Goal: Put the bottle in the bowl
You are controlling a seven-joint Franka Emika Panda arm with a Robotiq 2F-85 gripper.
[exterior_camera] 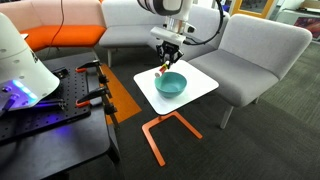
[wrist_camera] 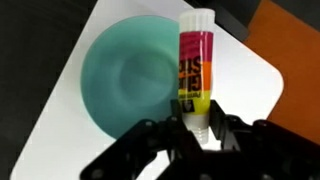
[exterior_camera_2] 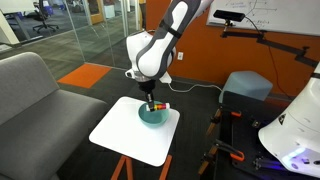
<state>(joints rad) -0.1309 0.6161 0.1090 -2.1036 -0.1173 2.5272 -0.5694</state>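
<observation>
The teal bowl (exterior_camera: 171,84) sits on the small white table (exterior_camera: 202,83); it also shows in an exterior view (exterior_camera_2: 152,115) and fills the left of the wrist view (wrist_camera: 125,80). My gripper (wrist_camera: 202,128) is shut on the small bottle (wrist_camera: 195,65), a whitish tube with a pink, orange and yellow label. The bottle hangs just above the bowl's rim, at its edge. In both exterior views the gripper (exterior_camera: 166,62) (exterior_camera_2: 150,100) is right over the bowl, with the bottle a small coloured tube in the fingers.
The white table (exterior_camera_2: 120,135) stands on an orange metal frame (exterior_camera: 160,130). Grey couches (exterior_camera: 250,55) surround it. A black equipment cart (exterior_camera: 60,110) stands close beside the table. Orange floor shows past the table's corner in the wrist view (wrist_camera: 290,40).
</observation>
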